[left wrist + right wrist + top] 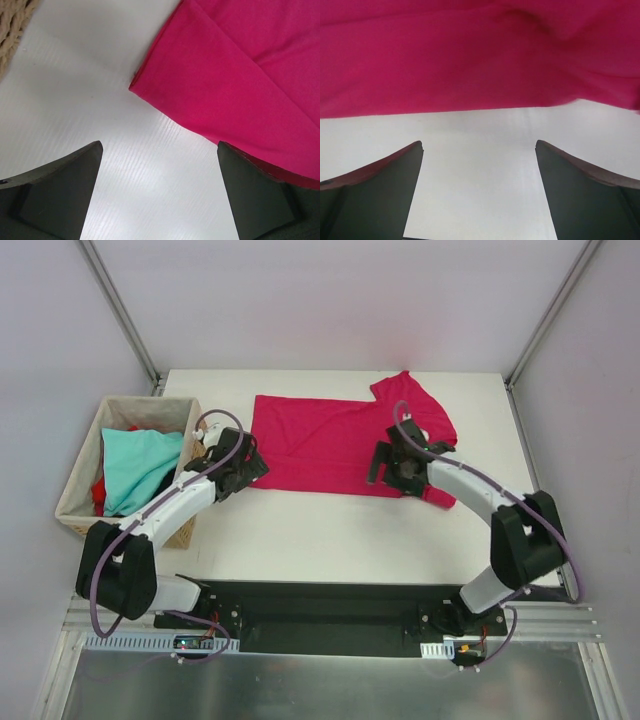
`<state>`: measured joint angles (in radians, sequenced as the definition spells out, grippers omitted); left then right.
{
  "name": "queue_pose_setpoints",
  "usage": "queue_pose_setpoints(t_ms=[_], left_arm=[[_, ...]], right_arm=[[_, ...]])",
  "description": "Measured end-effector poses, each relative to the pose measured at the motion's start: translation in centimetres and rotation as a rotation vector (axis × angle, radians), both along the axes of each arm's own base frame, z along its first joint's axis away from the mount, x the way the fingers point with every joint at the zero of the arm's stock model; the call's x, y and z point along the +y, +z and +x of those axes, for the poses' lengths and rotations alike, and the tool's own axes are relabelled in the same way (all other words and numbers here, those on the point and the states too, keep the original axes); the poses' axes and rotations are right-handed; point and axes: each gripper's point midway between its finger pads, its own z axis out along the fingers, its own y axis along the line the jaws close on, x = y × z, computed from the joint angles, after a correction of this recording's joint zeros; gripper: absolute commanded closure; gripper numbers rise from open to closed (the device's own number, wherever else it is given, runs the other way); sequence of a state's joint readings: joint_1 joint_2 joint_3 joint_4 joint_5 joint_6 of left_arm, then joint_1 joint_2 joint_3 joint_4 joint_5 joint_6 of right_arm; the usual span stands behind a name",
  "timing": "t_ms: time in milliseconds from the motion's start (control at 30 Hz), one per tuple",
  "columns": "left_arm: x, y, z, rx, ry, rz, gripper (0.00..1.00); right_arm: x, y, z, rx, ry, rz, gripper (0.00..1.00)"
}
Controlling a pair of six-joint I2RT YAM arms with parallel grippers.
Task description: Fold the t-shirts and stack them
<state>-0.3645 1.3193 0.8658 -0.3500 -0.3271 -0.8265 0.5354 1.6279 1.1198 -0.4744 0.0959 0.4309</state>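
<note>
Early in the job, judging by the layout. Flat on the white table (330, 540), far half and roughly centred, the crimson t-shirt (320, 445), one sleeve flared toward the far right corner and not yet folded down to a neat packet. Bunched in the wicker basket (72, 502) at the table's left side, the light teal t-shirt (135, 465), with a scrap of the red t-shirt (100, 490) beneath it — both left to do. No stack begun anywhere in sight.

At the crimson shirt's near left corner, the left gripper (243, 468); at its near edge further right, the right gripper (388, 465). Both spread wide, holding nothing.

From above: the whole arrangement, the basket's contents and both arms at once, but jaws hidden under the black wrist housings, so no telling there about contact with the cloth. From the left wrist: fingers (55, 195) apart over bare table, shirt corner just ahead and to the right, a doubled edge hinting at cloth lying in two layers, a bit of basket weave at the top left. From the right wrist: the long near edge of the crimson cloth straight ahead, bare table between the fingers, a soft wrinkle near the top. Neither wrist view any help with the teal or red shirts.
</note>
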Motion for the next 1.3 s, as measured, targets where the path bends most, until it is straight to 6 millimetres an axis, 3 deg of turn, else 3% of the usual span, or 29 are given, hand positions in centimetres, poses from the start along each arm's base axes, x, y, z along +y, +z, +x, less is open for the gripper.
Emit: queue_pose_setpoints(t_ms=[200, 300, 400, 667, 1000, 1133, 1167, 1300], left_arm=[[-1.0, -0.4, 0.8, 0.027, -0.022, -0.02, 0.01], [-1.3, -0.5, 1.1, 0.034, -0.027, -0.026, 0.01], [-1.6, -0.7, 1.2, 0.043, -0.033, -0.034, 0.01], [-1.4, -2.0, 1.5, 0.088, 0.01, -0.068, 0.06], [-0.2, -2.5, 2.0, 0.106, 0.058, -0.09, 0.1], [0.3, -2.7, 2.2, 0.109, 0.072, -0.09, 0.13], [0.3, -2.8, 2.2, 0.11, 0.071, -0.089, 0.13], [0.2, -3.8, 2.4, 0.132, 0.069, -0.081, 0.17]], right_arm=[[-9.2, 2.0, -1.1, -0.023, -0.15, -0.065, 0.0], [-12.3, 2.0, -2.4, -0.002, -0.188, -0.116, 0.02], [-14.2, 1.5, -3.5, 0.033, -0.2, -0.158, 0.11], [-16.1, -0.8, -6.0, 0.121, -0.194, -0.229, 0.39], [-17.3, -2.8, -5.3, 0.186, -0.125, -0.323, 0.53], [-18.0, -3.0, -4.7, 0.189, -0.109, -0.371, 0.67], [-18.2, -3.0, -4.6, 0.187, -0.106, -0.379, 0.75], [-18.9, -2.9, -3.9, 0.18, -0.096, -0.41, 0.92]])
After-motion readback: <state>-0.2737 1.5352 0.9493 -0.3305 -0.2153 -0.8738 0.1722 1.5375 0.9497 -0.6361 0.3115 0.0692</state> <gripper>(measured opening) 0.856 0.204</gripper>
